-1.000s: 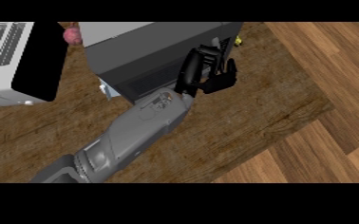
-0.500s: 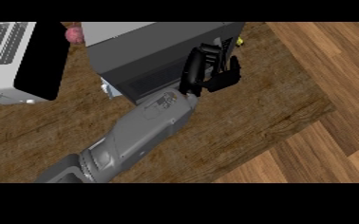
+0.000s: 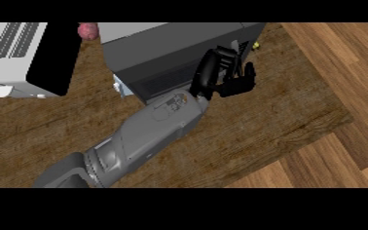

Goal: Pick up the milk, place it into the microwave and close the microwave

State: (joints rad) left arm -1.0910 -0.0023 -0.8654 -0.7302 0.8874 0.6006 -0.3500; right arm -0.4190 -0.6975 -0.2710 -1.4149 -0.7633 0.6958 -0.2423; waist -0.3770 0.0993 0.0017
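While one grey forearm is stretched across the worktop [image 3: 273, 126], the left hand [image 3: 229, 75] is seen against the right side of the one dark microwave [image 3: 165, 48].

Only that single hand is shown; whether it is released, clenched or grasping something cannot be told. The milk cannot be made out with certainty, so its place, its long axis and its heading are left unstated; one small yellow speck [image 3: 255, 45] is seen just beside the hand. One white vented appliance [image 3: 25, 53] with a black panel is set at the left edge, a pink object [image 3: 87, 30] between it and the microwave. Bare worktop is left right of and below the hand, ending at the plank floor [image 3: 330, 48].
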